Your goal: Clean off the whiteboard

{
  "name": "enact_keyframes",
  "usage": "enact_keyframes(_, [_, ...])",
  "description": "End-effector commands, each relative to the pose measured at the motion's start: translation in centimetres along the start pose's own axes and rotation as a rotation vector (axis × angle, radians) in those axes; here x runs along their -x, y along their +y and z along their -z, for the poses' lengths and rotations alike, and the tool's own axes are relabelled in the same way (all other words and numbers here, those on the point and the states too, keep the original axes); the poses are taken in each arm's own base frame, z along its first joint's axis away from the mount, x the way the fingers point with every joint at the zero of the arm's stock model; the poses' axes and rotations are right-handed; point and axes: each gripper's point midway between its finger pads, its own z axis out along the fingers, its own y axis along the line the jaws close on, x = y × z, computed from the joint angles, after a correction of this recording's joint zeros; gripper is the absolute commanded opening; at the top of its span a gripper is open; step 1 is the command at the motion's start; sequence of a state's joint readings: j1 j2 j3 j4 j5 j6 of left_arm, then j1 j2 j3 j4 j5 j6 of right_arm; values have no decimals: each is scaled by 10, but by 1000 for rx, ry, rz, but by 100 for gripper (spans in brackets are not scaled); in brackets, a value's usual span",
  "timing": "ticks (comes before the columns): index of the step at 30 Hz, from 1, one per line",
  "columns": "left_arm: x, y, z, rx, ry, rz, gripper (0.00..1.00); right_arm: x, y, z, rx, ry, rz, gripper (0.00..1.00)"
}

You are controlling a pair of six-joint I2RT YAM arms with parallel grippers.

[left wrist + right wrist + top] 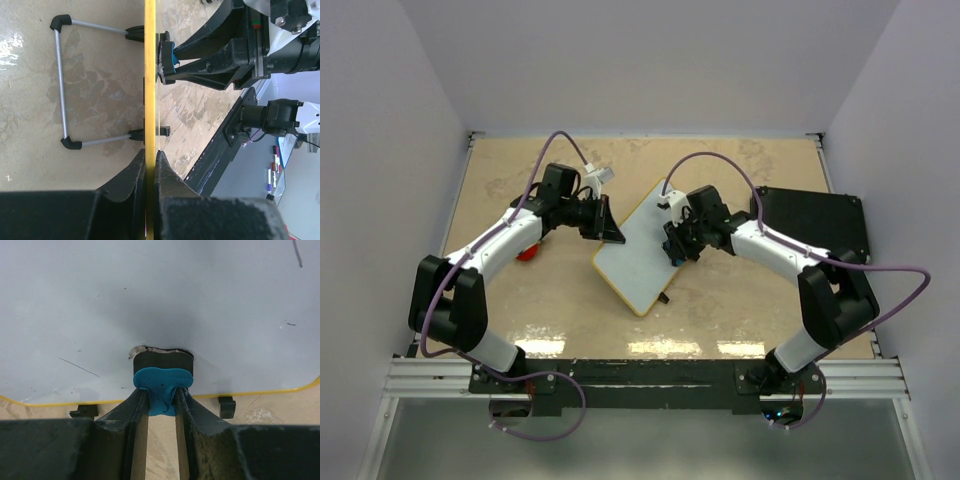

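Observation:
The whiteboard (638,255) stands tilted on its edge in the middle of the table, its white face almost clean. My left gripper (611,233) is shut on its yellow frame; the left wrist view shows the frame edge-on (150,75) between my jaws (150,161). My right gripper (673,246) is shut on a blue eraser (163,383), whose dark felt pad presses against the board face (150,290) near its lower edge. The eraser also shows in the left wrist view (171,56). A few thin faint strokes remain on the board (78,368).
A black rectangular case (815,225) lies at the right of the table. A small red object (527,252) sits under my left arm. The board's wire stand (60,85) rests on the table behind it. Small black tabs (226,407) line the board's lower edge.

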State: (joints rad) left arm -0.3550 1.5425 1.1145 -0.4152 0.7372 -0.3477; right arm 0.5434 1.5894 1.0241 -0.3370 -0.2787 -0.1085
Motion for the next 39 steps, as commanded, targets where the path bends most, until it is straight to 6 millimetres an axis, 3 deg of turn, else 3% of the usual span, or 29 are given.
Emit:
enact_keyframes(1, [10, 5, 5, 21, -37, -98, 10, 6, 12, -5, 65, -5, -3, 0])
enact_keyframes(3, [15, 1, 7, 17, -41, -118, 32, 13, 9, -4, 57, -20, 3, 0])
enact_keyframes(6, [23, -2, 9, 21, -54, -142, 45, 18, 7, 0, 59, -30, 5, 0])
enact_keyframes(12, [46, -4, 9, 38, -90, -172, 54, 23, 5, 11, 63, -71, 26, 0])
enact_keyframes(18, [58, 0, -4, 24, -90, -151, 54, 33, 11, 16, 91, -132, 31, 0])
enact_keyframes(26, [79, -2, -22, -9, -108, -135, 50, 48, 17, 13, 113, -188, 56, 0])
enact_keyframes(32, [81, -8, -33, -33, -98, -137, 46, 57, 25, 11, 93, -209, 96, 0])
enact_keyframes(35, [81, -11, -36, -36, -96, -135, 36, 67, 32, 14, 94, -231, 95, 0])
enact_keyframes(39, [78, -11, -38, -30, -92, -108, 1, 83, 55, 17, 74, -267, 132, 0])
